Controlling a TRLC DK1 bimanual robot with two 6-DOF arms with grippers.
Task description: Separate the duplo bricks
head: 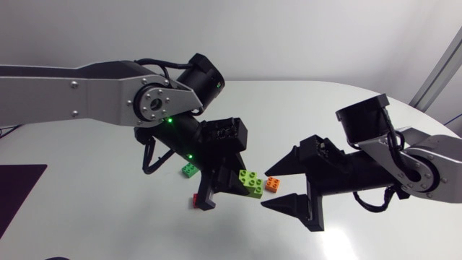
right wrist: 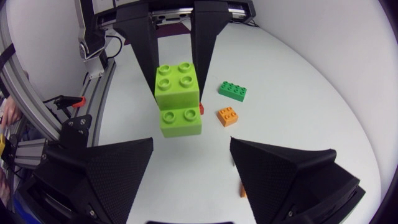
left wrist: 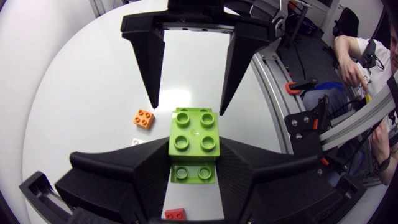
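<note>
White worktop [head: 303, 101]; lime-green duplo stack [left wrist: 195, 134] held off it, clamped in left tool [left wrist: 195, 163]. Right tool [right wrist: 191, 149] spread apart, facing. Light, rigid, slick: free brick [right wrist: 180, 121] best gripped at flat sides.

The lime-green bricks [left wrist: 194, 140] share one shade (both alike). The orange brick [head: 273, 184], darker green brick [right wrist: 234, 91] and red brick [left wrist: 175, 214] are each plain and unpatterned. The table [head: 94, 217] is white.

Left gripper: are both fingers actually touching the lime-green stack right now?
Touching. The left wrist view shows the lime-green stack between the left gripper: its fingers press against opposite sides of the stack, with no gap showing on either side.
</note>
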